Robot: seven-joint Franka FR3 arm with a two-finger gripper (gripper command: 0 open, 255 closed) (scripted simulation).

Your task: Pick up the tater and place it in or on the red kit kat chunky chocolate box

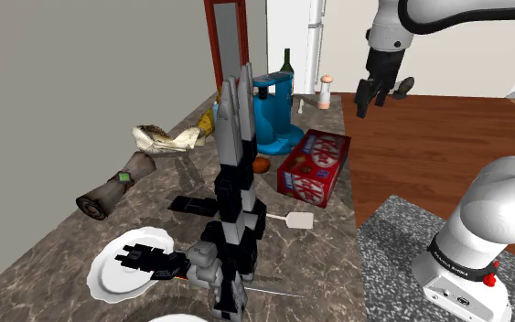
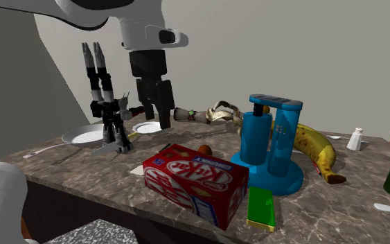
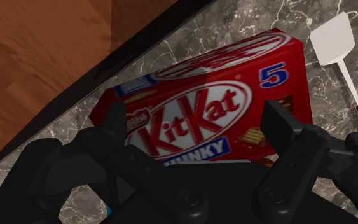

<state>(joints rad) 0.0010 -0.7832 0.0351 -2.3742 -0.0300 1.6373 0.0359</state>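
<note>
The tater point(image 1: 262, 164) is a small brown-orange lump on the marble counter, between the blue stand point(image 1: 273, 114) and the red Kit Kat Chunky box point(image 1: 315, 165). In the second exterior view the tater point(image 2: 205, 150) peeks out just behind the box point(image 2: 197, 181). My gripper point(image 1: 371, 102) hangs high above the counter's edge, open and holding nothing. It also hangs above the counter in the second exterior view point(image 2: 155, 109). In the wrist view the gripper point(image 3: 196, 127) looks down on the box point(image 3: 203, 105), its fingers point(image 3: 117, 121) standing wide apart.
A tall black and grey toy robot point(image 1: 232, 201) stands near a white plate point(image 1: 127, 265). A white spatula point(image 1: 296, 220) lies near the box. Behind the blue stand point(image 2: 269, 142) lies a banana point(image 2: 314, 149), and in front of it in the second exterior view a green box point(image 2: 261, 206). A bottle point(image 1: 287, 62) and shaker point(image 1: 324, 91) stand at the far end.
</note>
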